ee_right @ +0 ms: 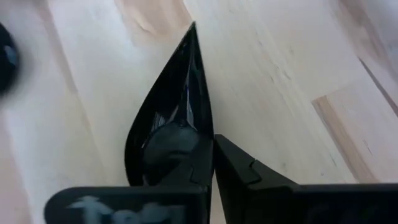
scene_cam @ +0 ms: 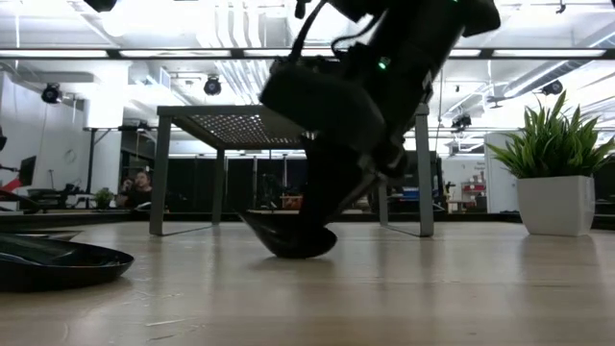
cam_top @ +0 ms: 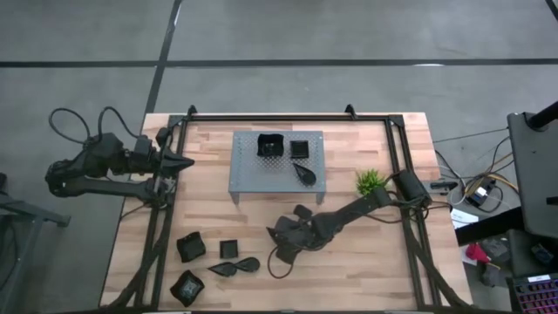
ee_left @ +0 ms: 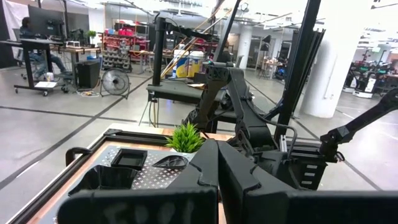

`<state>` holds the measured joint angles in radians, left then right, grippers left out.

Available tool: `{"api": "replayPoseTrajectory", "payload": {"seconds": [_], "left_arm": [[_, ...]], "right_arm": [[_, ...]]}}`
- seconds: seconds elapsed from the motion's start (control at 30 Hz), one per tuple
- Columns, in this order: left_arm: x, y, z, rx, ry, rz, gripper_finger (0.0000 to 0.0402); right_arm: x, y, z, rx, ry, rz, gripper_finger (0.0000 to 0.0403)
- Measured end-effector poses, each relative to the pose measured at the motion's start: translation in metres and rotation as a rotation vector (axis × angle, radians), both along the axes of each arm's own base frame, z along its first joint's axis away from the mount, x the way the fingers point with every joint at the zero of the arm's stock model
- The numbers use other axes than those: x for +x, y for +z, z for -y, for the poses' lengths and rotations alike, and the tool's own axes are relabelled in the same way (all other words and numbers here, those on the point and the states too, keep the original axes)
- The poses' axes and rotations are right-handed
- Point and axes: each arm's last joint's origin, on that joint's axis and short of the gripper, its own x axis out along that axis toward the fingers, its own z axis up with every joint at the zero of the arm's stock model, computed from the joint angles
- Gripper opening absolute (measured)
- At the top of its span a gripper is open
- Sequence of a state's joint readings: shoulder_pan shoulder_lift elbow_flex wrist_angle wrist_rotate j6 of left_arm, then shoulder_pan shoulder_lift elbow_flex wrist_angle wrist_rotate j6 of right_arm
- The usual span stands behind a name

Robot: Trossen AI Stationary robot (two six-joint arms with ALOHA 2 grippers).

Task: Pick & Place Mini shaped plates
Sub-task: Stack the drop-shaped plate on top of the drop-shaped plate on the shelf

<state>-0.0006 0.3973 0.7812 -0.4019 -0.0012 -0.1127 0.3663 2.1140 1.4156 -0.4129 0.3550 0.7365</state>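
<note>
My right gripper (cam_top: 281,242) is low over the table's middle, shut on a black teardrop-shaped mini plate (ee_right: 163,118), which shows in the low view as a dark dish (scene_cam: 286,238) on the wood. Several more black plates lie near the table's near left corner (cam_top: 191,248), (cam_top: 228,248), (cam_top: 235,266), (cam_top: 188,286). Three plates rest on the grey perforated rack (cam_top: 277,174): a large square one (cam_top: 271,144), a small square one (cam_top: 299,147) and a teardrop one (cam_top: 304,174). My left gripper (cam_top: 179,163) waits shut at the table's left edge, touching nothing. My right gripper pinches the teardrop plate's rim (ee_right: 205,134) at its wide, rounded end, one finger inside the dish and one finger (ee_right: 242,171) outside it. The fingers slant down from the table's right side. The plate's underside (scene_cam: 288,252) is on the table, and its pointed tip (ee_right: 193,28) points away from the gripper.
A small green plant in a white pot (cam_top: 370,181) stands just right of the rack, close to my right arm. Black frame rails (cam_top: 166,218) run along the table's left and right sides. Bare wood (cam_top: 366,262) lies at the near right.
</note>
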Motion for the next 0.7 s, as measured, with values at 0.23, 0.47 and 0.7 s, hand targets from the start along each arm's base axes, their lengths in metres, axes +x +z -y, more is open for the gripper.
{"api": "replayPoseTrajectory", "payload": {"seconds": [0.23, 0.47, 0.7], "left_arm": [[0.0, 0.0, 0.0, 0.0, 0.0, 0.0, 0.0], [0.0, 0.0, 0.0, 0.0, 0.0, 0.001, 0.0], [0.0, 0.0, 0.0, 0.0, 0.0, 0.0, 0.0]], "right_arm": [[0.009, 0.027, -0.004, 0.027, 0.072, 0.052, 0.0009], [-0.001, 0.07, 0.0, -0.02, 0.151, 0.055, 0.0009], [-0.032, 0.126, 0.019, -0.074, 0.147, 0.057, 0.0008]]}}
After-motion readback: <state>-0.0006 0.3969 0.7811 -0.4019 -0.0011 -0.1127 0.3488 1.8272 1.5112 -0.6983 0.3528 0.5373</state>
